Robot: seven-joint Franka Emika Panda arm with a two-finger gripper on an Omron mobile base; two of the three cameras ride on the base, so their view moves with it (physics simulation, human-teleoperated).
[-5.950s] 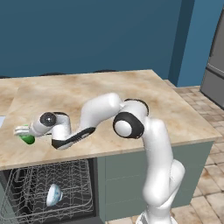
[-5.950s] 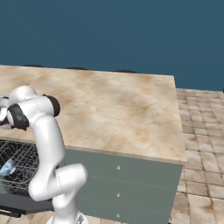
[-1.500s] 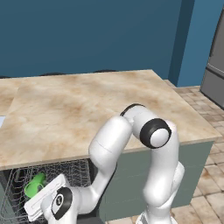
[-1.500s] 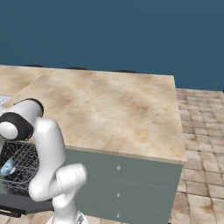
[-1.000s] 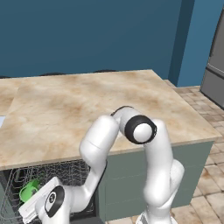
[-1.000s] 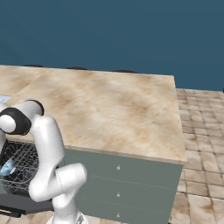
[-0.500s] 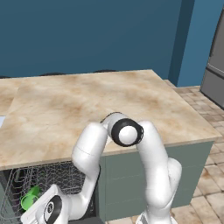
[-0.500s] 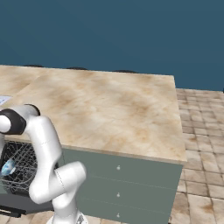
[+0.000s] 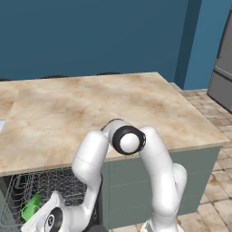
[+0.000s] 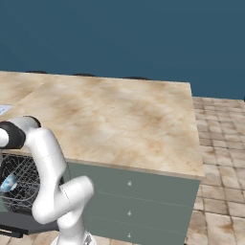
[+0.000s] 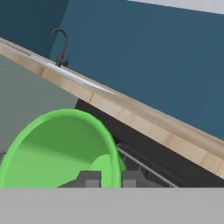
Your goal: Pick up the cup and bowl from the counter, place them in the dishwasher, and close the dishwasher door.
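The green cup (image 9: pixel 31 206) hangs low inside the open dishwasher, over its wire rack (image 9: pixel 18 188). My gripper (image 9: pixel 40 212) is shut on the cup's rim. In the hand view the cup (image 11: pixel 57 148) gapes wide towards me, and its wall is pinched in my gripper (image 11: pixel 110 179) between the two dark fingertips (image 11: pixel 89 178). The pale bowl (image 10: pixel 8 183) lies in the rack (image 10: pixel 24 184) under the counter (image 10: pixel 119 119). A dark slab (image 10: pixel 12 227) below the rack looks like the lowered dishwasher door.
Grey-green cabinet fronts (image 10: pixel 134 201) stand to the right of the dishwasher. A sink faucet (image 11: pixel 61 41) rises on the counter edge (image 11: pixel 153 124) in the hand view. A grey fridge (image 9: pixel 222 68) stands far right. Tiled floor (image 10: pixel 220 191) lies right of the counter.
The arm has folded down and carried the cup lower into the dishwasher opening. The grip on the cup is unchanged, and the bowl has stayed put.
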